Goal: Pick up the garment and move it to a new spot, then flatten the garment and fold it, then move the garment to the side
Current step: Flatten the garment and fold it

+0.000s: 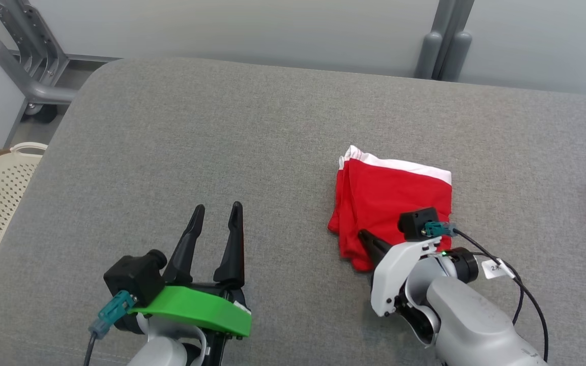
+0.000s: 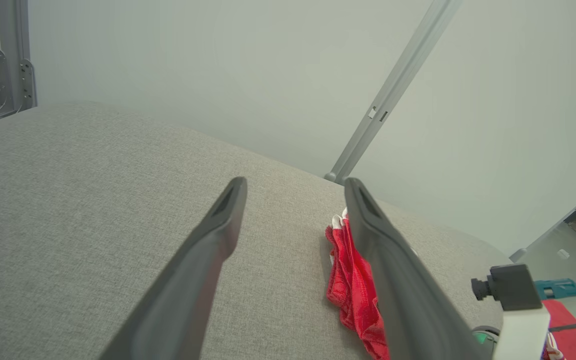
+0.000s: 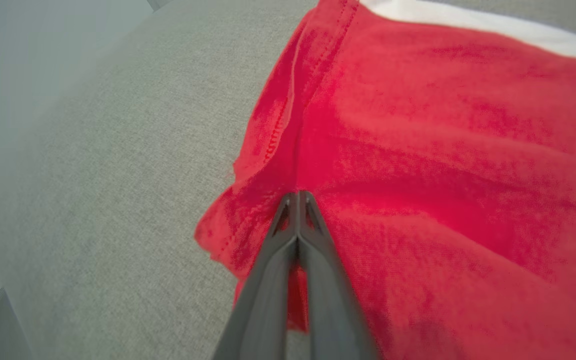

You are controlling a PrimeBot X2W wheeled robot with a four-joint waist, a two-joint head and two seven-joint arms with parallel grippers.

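Garment (image 1: 394, 203) on grey cushion (image 1: 222, 152), pale wall (image 1: 272, 30), right gripper (image 3: 298, 195) closed, left gripper (image 1: 217, 206) apart

A robot test lab: grey padded table (image 1: 222, 127), bare pale partitions (image 1: 222, 25), wheeled metal frame (image 1: 44, 93).

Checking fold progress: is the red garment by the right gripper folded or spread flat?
Folded. The red garment lies as a compact stack, with several layered edges showing along its left side.

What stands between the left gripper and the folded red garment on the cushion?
Nothing visible does. Only bare grey cushion lies between the open left gripper and the garment to its right.
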